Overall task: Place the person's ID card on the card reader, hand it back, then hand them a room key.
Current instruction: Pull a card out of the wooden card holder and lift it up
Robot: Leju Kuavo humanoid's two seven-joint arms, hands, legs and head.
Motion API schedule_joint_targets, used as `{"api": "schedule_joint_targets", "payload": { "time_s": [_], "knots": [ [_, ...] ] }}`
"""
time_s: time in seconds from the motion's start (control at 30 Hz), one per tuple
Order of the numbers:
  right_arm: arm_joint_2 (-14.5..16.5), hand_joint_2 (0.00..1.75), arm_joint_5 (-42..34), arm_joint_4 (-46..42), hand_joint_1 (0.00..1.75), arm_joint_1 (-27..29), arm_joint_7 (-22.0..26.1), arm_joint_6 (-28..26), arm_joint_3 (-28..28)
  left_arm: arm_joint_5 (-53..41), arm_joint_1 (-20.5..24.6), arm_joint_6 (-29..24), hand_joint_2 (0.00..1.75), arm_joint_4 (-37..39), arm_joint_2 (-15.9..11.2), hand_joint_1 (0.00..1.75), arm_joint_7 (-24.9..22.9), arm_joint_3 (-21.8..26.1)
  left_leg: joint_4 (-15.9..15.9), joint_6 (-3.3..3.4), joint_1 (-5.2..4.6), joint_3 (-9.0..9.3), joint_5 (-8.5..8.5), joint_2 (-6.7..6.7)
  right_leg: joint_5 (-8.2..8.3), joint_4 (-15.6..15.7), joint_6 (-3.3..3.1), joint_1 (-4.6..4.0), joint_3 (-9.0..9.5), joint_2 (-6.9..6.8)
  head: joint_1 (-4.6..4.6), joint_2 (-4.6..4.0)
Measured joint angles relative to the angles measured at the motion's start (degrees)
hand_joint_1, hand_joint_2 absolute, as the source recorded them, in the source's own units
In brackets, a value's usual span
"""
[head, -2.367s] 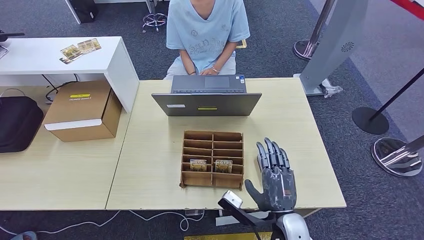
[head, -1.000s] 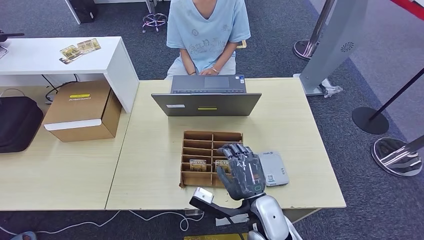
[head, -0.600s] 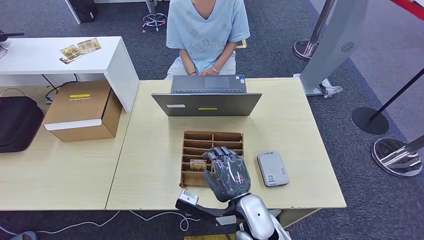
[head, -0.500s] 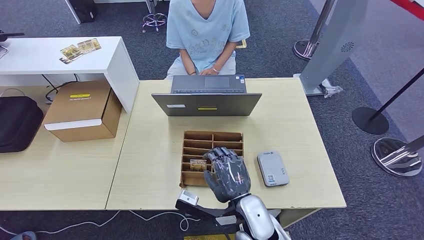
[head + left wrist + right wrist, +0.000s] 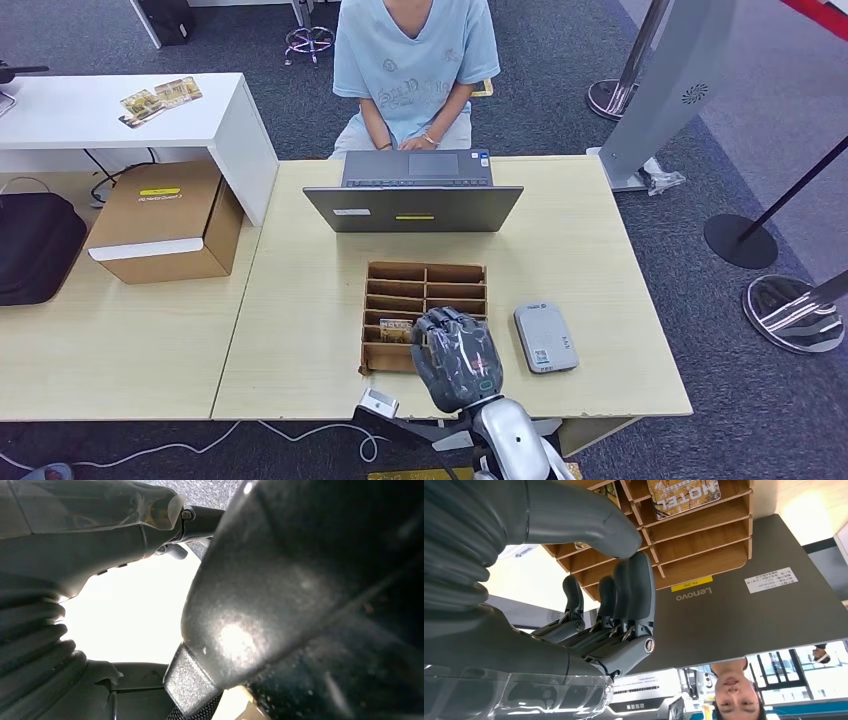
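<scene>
Silver arm (image 5: 512,442) ends in a dark grey, glossy-backed right hand (image 5: 457,358).

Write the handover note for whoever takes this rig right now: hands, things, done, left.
Right hand: over the card rack, fingers curled beside the right-side key card; grip cannot be confirmed.
Left hand: in the left wrist view; state unclear.
Things: one key card stands in the rack's left column; the card reader lies bare, right of the rack. No ID card visible.
Left: lift a key card and hand it to the person.
</scene>
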State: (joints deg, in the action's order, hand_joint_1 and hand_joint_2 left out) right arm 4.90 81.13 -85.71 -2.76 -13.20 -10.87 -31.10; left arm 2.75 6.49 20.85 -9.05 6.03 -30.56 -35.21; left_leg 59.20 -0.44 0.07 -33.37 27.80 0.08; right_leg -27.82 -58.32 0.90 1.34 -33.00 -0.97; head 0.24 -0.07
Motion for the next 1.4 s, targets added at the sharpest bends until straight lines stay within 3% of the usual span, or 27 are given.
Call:
{"api": "schedule_joint_targets", "payload": {
  "time_s": [0.3,0.57,0.67,0.83,0.97,1.13,1.4],
  "knots": [
    [0.00,1.75,0.45,-0.34,1.10,0.36,-0.05,-0.03,0.08,-0.20,0.22,0.50,1.75,0.00,0.00,0.00,-0.02,-0.46,0.00,0.00,0.00,0.00,0.00,0.01,0.00,0.00,0.00,0.00,0.00,0.00,0.00,0.00],
    [0.00,1.75,0.44,0.20,0.83,-0.15,-0.07,0.01,0.49,-0.29,0.28,0.57,1.75,0.00,0.00,0.00,-0.05,-0.66,0.00,0.00,0.00,-0.01,0.00,0.01,0.00,0.00,0.00,0.00,0.00,0.00,0.00,0.00],
    [0.00,1.75,0.26,1.02,0.81,-1.06,-0.25,-0.01,0.72,-0.67,0.35,0.59,1.75,0.00,0.00,0.00,-0.02,-0.90,0.00,0.00,0.00,0.00,0.00,0.01,0.00,0.00,0.00,0.00,0.01,0.00,0.00,0.00],
    [0.00,1.75,-0.37,3.19,0.95,-2.75,-0.66,-0.01,1.39,-1.07,0.52,0.82,1.75,0.00,0.01,0.00,-0.02,-1.39,0.00,0.00,0.00,0.00,0.00,0.01,0.01,0.00,0.00,0.00,0.02,0.00,0.00,0.00],
    [0.01,1.75,-0.69,5.02,0.94,-4.02,-0.97,-0.04,1.72,-1.21,0.62,0.95,1.75,0.00,0.02,0.00,-0.06,-1.64,0.00,0.00,0.00,0.00,0.00,0.01,0.01,0.00,0.00,0.00,0.02,0.00,0.01,0.00],
    [0.02,1.75,-1.44,7.37,1.14,-5.40,-1.36,-0.09,2.48,-1.41,0.74,1.25,1.75,0.00,0.02,0.00,-0.21,-1.74,0.00,0.00,0.00,0.00,0.00,0.01,0.01,0.00,0.00,0.00,0.02,0.00,0.01,0.00],
    [0.14,1.75,-1.79,10.22,1.12,-6.41,-1.68,-0.12,3.30,-1.41,0.83,1.53,1.75,0.00,0.02,0.00,-0.57,-1.74,0.00,0.00,0.00,0.00,0.00,0.01,0.01,0.00,0.00,0.00,0.02,0.00,0.01,0.00]
  ]
}}
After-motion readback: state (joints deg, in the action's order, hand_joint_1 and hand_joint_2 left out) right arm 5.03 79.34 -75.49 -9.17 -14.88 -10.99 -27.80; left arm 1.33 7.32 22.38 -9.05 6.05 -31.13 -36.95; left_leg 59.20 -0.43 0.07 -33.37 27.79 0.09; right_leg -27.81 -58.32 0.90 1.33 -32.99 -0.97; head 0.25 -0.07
